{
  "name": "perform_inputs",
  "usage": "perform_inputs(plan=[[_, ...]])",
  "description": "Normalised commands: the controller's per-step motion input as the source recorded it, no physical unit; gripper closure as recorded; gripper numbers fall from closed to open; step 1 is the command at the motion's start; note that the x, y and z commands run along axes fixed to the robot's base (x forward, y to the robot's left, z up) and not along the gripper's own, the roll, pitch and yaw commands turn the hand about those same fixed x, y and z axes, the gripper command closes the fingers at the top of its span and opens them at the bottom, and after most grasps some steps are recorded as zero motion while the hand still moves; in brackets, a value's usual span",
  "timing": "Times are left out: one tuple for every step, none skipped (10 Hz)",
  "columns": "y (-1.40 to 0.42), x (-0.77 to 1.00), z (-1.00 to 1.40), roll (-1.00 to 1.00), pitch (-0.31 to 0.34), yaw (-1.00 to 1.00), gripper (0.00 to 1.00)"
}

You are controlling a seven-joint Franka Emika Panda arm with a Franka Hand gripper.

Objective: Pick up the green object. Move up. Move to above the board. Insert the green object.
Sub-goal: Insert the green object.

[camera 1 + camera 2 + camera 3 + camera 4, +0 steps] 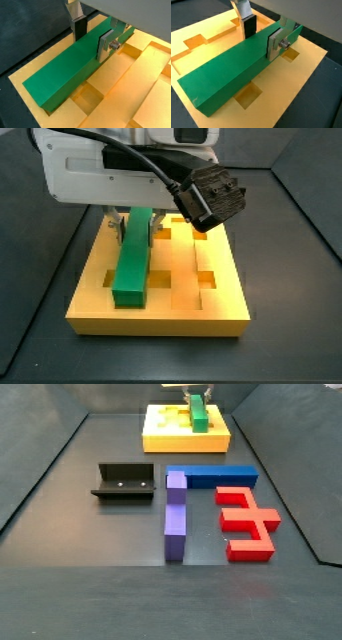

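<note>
The green object (60, 75) is a long thick green bar lying flat along the yellow-orange board (137, 102). My gripper (91, 47) straddles the bar near its middle, with the dark pad on one side and the silver finger plate on the other, both against the bar. Both wrist views show this, with the bar (224, 80) on the board (211, 35) and the gripper (261, 47) on it. In both side views the gripper (134, 223) (195, 396) sits over the bar (132, 263) (198, 414) on the board (174, 318) (167, 436).
On the dark floor in front of the board lie a blue bar (214, 477), a purple bar (175, 514) and a red E-shaped piece (247, 522). The black fixture (123, 482) stands to their left. Dark walls enclose the floor.
</note>
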Motion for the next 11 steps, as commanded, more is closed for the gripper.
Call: perform_inputs(plan=[[-0.08,-0.08,-0.13,0.02,-0.066,0.08,1.00],[-0.11,-0.07,-0.13,0.01,-0.070,0.05,1.00],[-0.16,0.00,-0.11,0.01,-0.044,0.04,1.00],[-0.07,0.00,-0.16,0.00,-0.033,0.01,1.00],[0.00,0.00,-0.17,0.00,-0.009,0.00,1.00],[0.00,0.13,-0.24,0.00,0.000,0.00,1.00],[0.00,0.32,-0.27,0.00,0.041,0.00,1.00],[0.01,0.34,-0.25,0.00,0.060,0.00,1.00],[0.01,0.22,-0.23,0.00,0.026,0.00,1.00],[0.00,0.01,-0.14,0.00,0.000,0.00,1.00],[0.00,0.00,0.00,0.00,0.000,0.00,1.00]])
